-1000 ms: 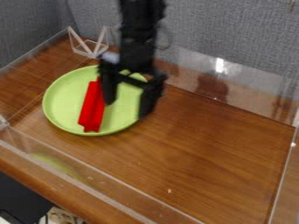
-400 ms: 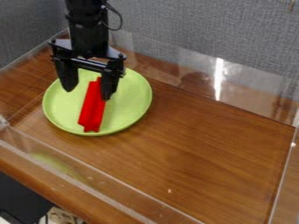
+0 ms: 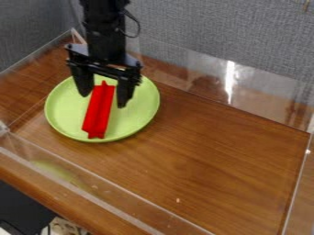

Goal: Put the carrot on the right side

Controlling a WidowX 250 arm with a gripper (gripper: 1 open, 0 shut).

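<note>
Bright red carrot [image 3: 99, 108], lime-green plate [image 3: 68, 115], black hand [image 3: 106, 84], reddish-brown wood-grain table [image 3: 208, 156].

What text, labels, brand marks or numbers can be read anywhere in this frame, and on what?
None readable: no text shows on the red ridged carrot stick, round lime-green plate, black open gripper, wooden table or clear plastic walls.
</note>
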